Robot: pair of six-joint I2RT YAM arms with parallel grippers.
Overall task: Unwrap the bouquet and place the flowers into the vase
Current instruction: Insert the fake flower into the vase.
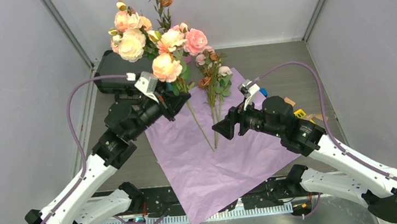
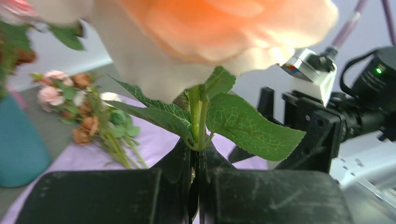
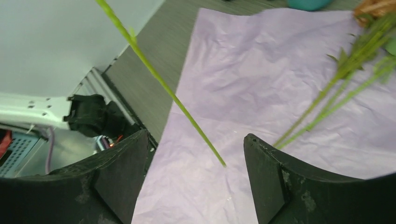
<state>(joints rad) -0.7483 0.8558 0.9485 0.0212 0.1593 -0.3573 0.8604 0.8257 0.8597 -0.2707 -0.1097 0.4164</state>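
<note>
Currently | my left claw (image 2: 198, 168) pinches peach rose (image 2: 224, 23) below bloom so stem (image 3: 159, 79) hangs free | right claw (image 3: 195, 140) spread astride stem tip, ungripped.

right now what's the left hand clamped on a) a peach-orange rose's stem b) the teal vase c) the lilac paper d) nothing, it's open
a: the left hand is shut on the green stem of the peach-orange rose, just below its leaves.
</note>
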